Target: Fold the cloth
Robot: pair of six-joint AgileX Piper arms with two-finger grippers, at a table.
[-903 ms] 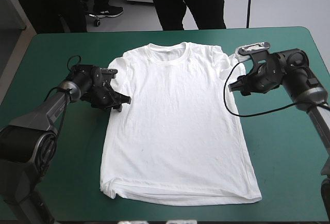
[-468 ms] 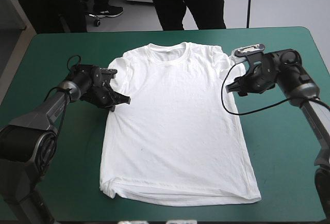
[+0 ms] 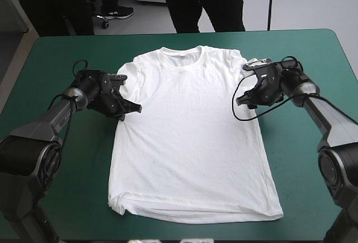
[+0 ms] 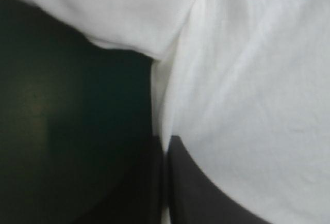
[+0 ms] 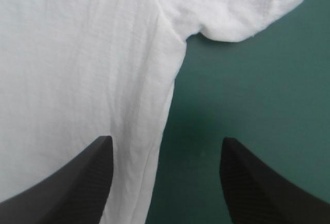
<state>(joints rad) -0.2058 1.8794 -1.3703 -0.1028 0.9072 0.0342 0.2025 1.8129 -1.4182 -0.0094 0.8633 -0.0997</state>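
Across the middle of the teal-green cover (image 3: 61, 198) you've got the T-shirt (image 3: 190, 142) spread flat, collar toward the far edge and hem toward the near one, so its long axis runs straight away from the robot. Both arms sit at armpit level, one at each side edge, pretty much mirrored. Your left gripper (image 3: 131, 110) is pinched on the shirt's edge just under the left sleeve. In the left wrist view its black fingers (image 4: 191, 201) meet with a sliver of white fabric between them, so I'd call that a hold. Your right gripper (image 3: 241, 101) is spread wide. In its own wrist view the side seam (image 5: 167, 79) runs right between the two fingers, with the right sleeve (image 5: 232, 12) just ahead. So the cloth lies inboard of each tool, and the right side is the one with no hold yet. I reckon the next move is to drop and pinch on the right, so both sides match before any lift or fold.
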